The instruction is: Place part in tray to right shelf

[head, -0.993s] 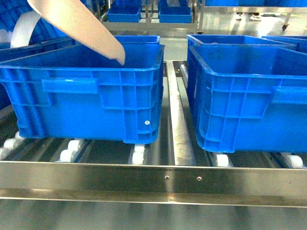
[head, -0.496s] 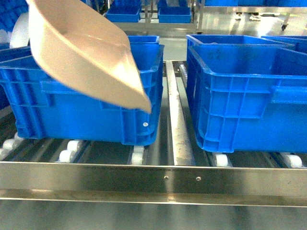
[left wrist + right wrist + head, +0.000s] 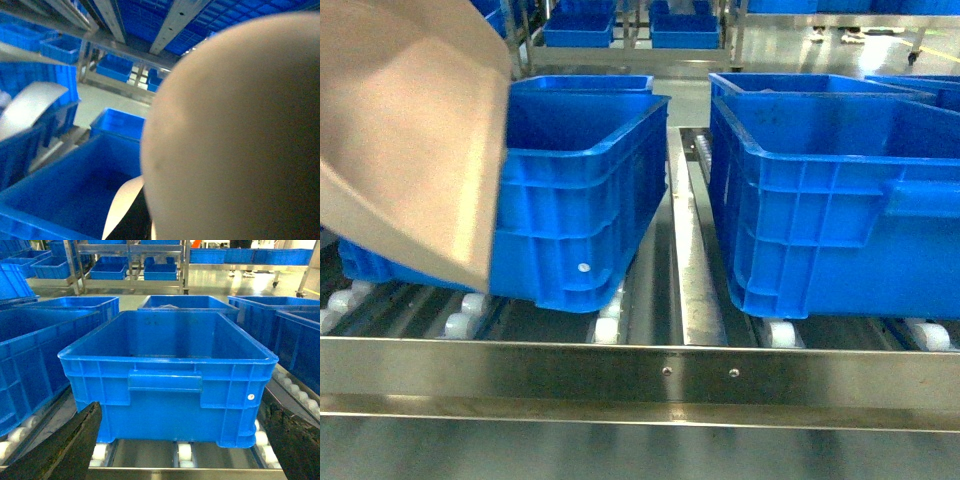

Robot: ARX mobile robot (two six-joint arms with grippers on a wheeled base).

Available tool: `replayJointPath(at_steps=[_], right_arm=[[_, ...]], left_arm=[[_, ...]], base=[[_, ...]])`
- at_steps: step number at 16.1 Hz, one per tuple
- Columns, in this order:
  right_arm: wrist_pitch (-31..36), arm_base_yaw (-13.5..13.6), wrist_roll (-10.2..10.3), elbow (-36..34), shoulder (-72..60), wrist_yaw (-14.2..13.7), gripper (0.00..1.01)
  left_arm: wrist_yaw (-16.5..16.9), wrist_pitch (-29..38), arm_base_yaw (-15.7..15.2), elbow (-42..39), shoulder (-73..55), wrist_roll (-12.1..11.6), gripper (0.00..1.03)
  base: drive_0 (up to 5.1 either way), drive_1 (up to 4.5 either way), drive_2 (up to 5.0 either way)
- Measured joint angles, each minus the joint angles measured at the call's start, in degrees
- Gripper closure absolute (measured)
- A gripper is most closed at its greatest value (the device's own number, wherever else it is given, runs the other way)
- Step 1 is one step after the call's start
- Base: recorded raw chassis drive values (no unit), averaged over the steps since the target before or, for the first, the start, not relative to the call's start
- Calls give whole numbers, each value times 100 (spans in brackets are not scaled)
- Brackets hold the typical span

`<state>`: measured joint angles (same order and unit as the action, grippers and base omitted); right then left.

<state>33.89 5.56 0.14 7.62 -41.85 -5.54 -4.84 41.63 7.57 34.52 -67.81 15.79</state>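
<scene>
The tray (image 3: 410,140), a cream-beige scoop, hangs in the air at the left of the head view, tilted, with its back toward me. It covers the left half of the left blue crate (image 3: 580,200). In the left wrist view the tray's (image 3: 235,135) rounded underside fills the right side and hides my left gripper's fingers, which carry it. The part is out of view in every frame. My right gripper (image 3: 177,447) stands open, its dark fingers (image 3: 55,450) wide apart in front of a blue crate (image 3: 170,365) on the right shelf (image 3: 184,452).
Two large blue crates, one of them on the right (image 3: 830,200), sit on white rollers behind the shelf's steel front rail (image 3: 640,375), split by a metal divider rail (image 3: 688,260). More blue crates and racks stand behind.
The tray has swung down and toward the camera, from above the left crate to in front of its left half. The left crate now sits skewed on the rollers.
</scene>
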Motion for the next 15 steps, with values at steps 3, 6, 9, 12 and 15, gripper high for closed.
replayJointPath(at_steps=[3,6,9,12,15], right_arm=[[0,0,-2,0,2,2,3],[-2,0,-2,0,0,2,3],[0,0,-2,0,0,2,3],[0,0,-2,0,0,2,3],[-2,0,-2,0,2,2,3]], left_arm=[[59,216,-111,-363,236,-304,87],[92,291,-170,-605,396,-431,87],[286,485,-234,-1294,887,-658,87],[671,404,-699,-2124,1694,-922,88],[490,-726,-748,-3027,2951,-1484,88]], base=[[0,0,0],[0,0,0],[0,0,0],[0,0,0],[0,0,0]])
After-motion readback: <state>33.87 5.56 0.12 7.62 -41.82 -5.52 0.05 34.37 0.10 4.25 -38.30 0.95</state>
